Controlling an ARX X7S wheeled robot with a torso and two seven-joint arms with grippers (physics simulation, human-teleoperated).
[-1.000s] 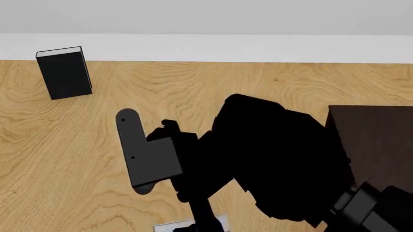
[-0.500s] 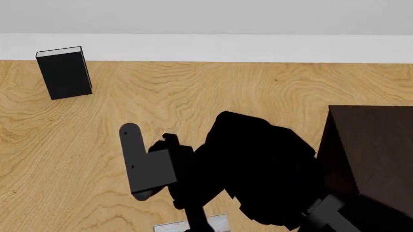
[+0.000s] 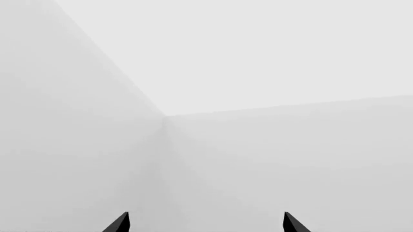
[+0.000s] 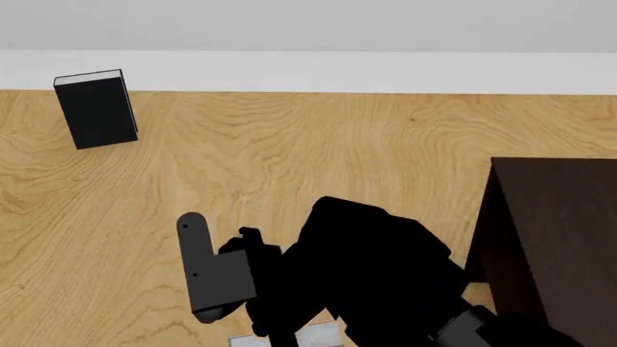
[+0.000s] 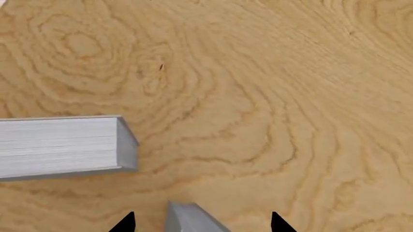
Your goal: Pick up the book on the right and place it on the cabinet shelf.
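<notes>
The right arm (image 4: 386,282) is filling the lower middle of the head view, a big black bulk reaching out over the wooden table (image 4: 318,152), with a flat grey bracket piece on its left side. Under it, right at the bottom edge of that view, a sliver of the light grey book (image 4: 318,336) is peeking out, mostly hidden by the arm. The right wrist camera is giving the better look: the grey book (image 5: 65,147) is lying on the wood grain with its white page edges facing the camera and its grey cover showing at one end. The right gripper (image 5: 201,223) is showing only two dark fingertips at the frame edge, spread well apart, and nothing is sitting between them; a second grey corner is poking in between the tips, and I cannot tell what it belongs to. The tips are sitting apart from the book, not touching it. Over on the right of the head view the dark brown cabinet (image 4: 559,238) is standing on the table, its flat top facing up, its shelf not visible. Far back left, the black book (image 4: 95,108) is standing upright near the white wall. The left gripper (image 3: 205,223) is pointing at blank pale walls, its two tips wide apart, holding nothing.
</notes>
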